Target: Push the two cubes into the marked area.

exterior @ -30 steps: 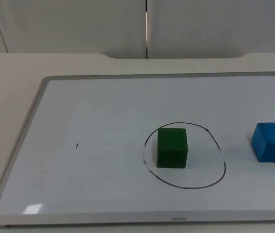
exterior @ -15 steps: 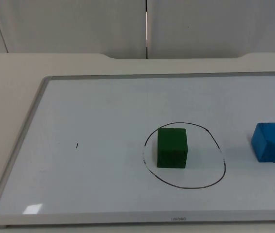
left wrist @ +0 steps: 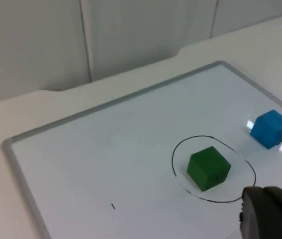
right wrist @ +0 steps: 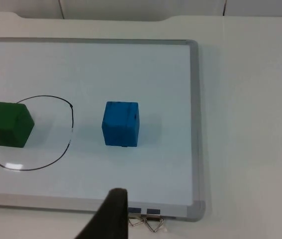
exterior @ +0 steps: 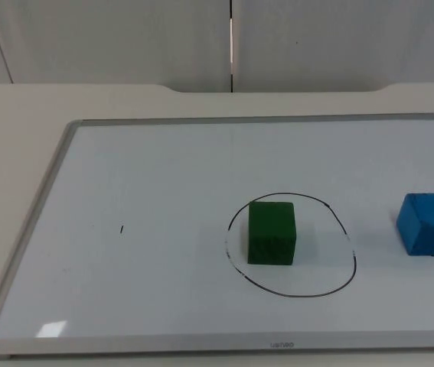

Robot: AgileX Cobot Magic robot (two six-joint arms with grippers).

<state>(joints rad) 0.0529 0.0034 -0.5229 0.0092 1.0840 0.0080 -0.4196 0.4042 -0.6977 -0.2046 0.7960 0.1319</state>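
Observation:
A green cube [exterior: 272, 232] stands inside the black hand-drawn oval [exterior: 293, 295] on the whiteboard [exterior: 163, 168]. A blue cube [exterior: 429, 223] sits to the right of the oval, well apart from its line and close to the board's right frame. The left wrist view looks down from high up on the green cube [left wrist: 208, 168], the oval [left wrist: 172, 162] and the blue cube [left wrist: 271, 129], with my left gripper [left wrist: 270, 214] held clear of all of them. My right gripper [right wrist: 108, 216] hangs over the board's edge, a short way from the blue cube [right wrist: 121, 124], touching nothing.
A grey metal frame [exterior: 44, 191] runs round the board. A small black pen mark [exterior: 122, 228] lies on its left half. Metal binder clips [right wrist: 148, 224] stick out at the board's edge near my right gripper. The grey partition wall [exterior: 125, 38] closes off the far side.

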